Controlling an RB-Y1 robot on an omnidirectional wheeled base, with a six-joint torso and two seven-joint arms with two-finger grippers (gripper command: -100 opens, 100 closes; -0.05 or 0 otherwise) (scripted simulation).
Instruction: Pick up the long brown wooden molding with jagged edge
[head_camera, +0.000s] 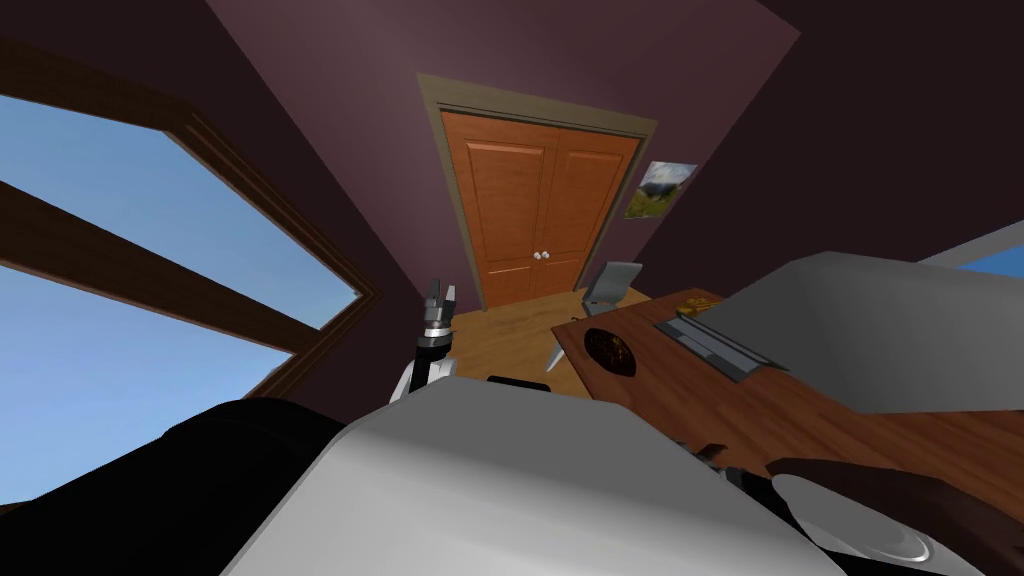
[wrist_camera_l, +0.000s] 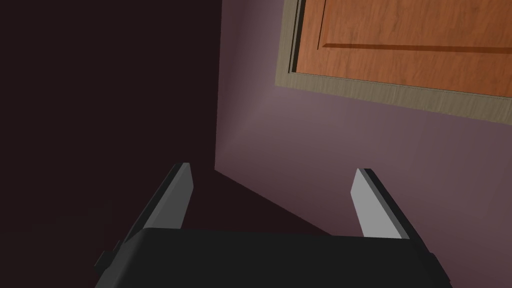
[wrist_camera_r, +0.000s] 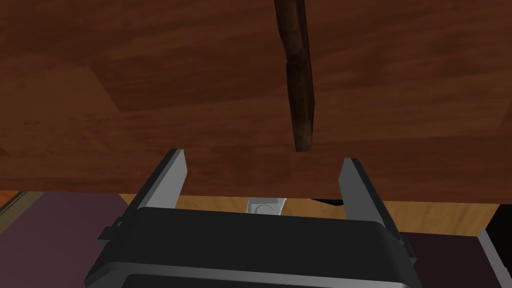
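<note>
A long, dark brown molding with an uneven edge lies on the brown wooden table. It runs straight away from my right gripper. Its near end stops just beyond the fingertips, closer to one finger than the other. That gripper is open, with nothing between the fingers, and hovers over the table's near edge. My left gripper is raised in front of me toward the door, and the left wrist view shows it open and empty.
The table stretches along my right side, carrying a dark round object, a flat grey slab and a golden-yellow object. A grey chair stands at its far end. Ahead is an orange double door.
</note>
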